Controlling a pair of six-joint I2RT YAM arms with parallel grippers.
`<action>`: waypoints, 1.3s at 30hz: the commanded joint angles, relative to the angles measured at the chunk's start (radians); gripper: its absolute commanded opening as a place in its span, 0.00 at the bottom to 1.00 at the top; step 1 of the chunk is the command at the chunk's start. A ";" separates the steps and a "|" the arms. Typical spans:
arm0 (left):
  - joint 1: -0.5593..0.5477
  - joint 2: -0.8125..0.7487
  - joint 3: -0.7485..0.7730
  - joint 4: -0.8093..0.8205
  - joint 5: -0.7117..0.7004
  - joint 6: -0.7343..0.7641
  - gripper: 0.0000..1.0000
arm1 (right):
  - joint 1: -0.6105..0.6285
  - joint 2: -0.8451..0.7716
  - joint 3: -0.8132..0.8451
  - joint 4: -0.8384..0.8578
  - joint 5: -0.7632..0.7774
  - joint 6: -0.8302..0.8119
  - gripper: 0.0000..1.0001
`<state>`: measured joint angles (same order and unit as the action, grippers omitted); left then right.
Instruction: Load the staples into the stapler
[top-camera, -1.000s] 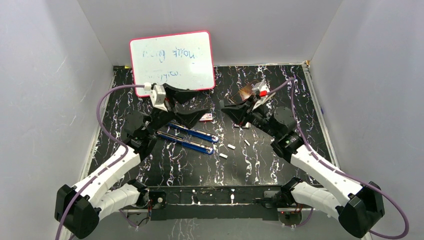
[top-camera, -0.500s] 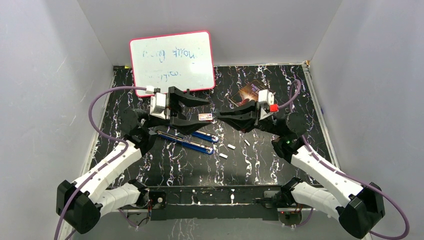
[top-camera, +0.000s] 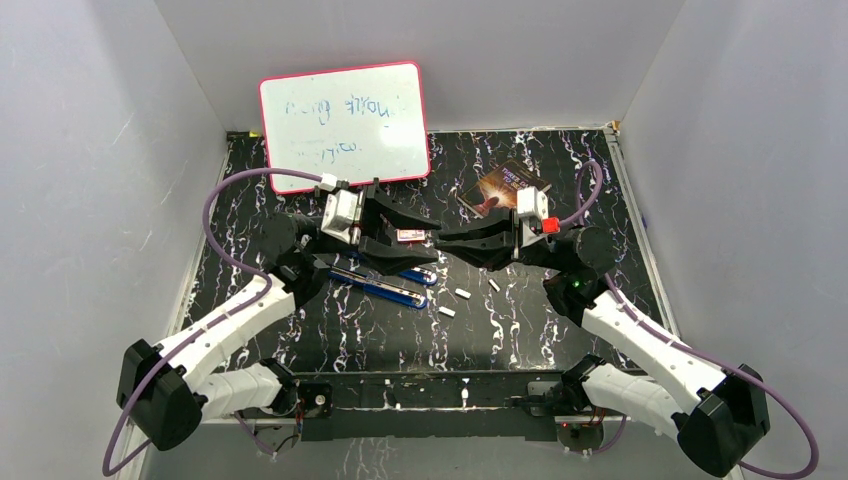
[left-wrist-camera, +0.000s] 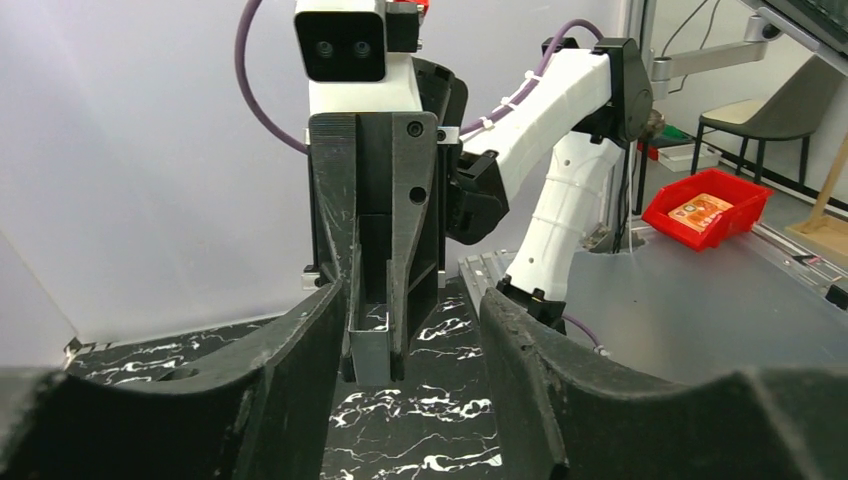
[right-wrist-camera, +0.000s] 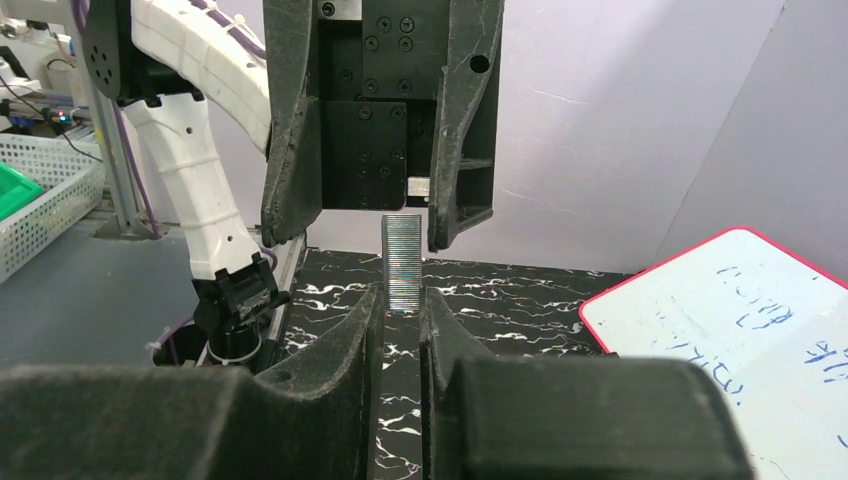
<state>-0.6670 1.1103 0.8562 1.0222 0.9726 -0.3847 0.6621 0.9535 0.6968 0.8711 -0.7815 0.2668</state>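
– Checking my right claw (right-wrist-camera: 403, 300) first: it is clamped on the strip of staples (right-wrist-camera: 403, 255), which stands upright between its tips with only the lower part pinched.

– And the other one?

– My left claw (left-wrist-camera: 408, 320) faces it head-on with its jaws apart, one on each side of the strip's free end. It is not gripping anything as far as I can see.

– So what worries you?

– The handover, I think. The strip is thin and held on a narrow edge. If my left claw closes off-centre, it could knock the strip sideways, twist it out of the right claw, or snap it into short pieces.

– What if both claws pinch at once?

– Then any small misalignment between the arms would bend it. If I let go on the right too early, it drops.

– Where would it land?

– On the table (top-camera: 330, 330), near the loose strips (top-camera: 462, 293) already lying there. The stapler (top-camera: 385, 287) lies flat on the table below the claws, so nothing is loaded yet. A bent strip probably would not slide into it.
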 joint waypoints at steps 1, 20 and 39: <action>-0.017 0.001 0.043 0.059 0.032 0.021 0.47 | 0.000 -0.021 0.020 0.045 -0.005 0.002 0.00; -0.021 -0.006 0.024 0.061 -0.021 0.026 0.48 | 0.000 -0.054 0.023 0.046 -0.009 0.004 0.00; -0.023 -0.004 0.024 0.061 -0.019 0.029 0.08 | 0.001 -0.049 0.032 0.024 0.006 -0.002 0.02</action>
<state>-0.6846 1.1233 0.8597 1.0241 0.9459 -0.3717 0.6632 0.9169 0.6968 0.8642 -0.7952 0.2661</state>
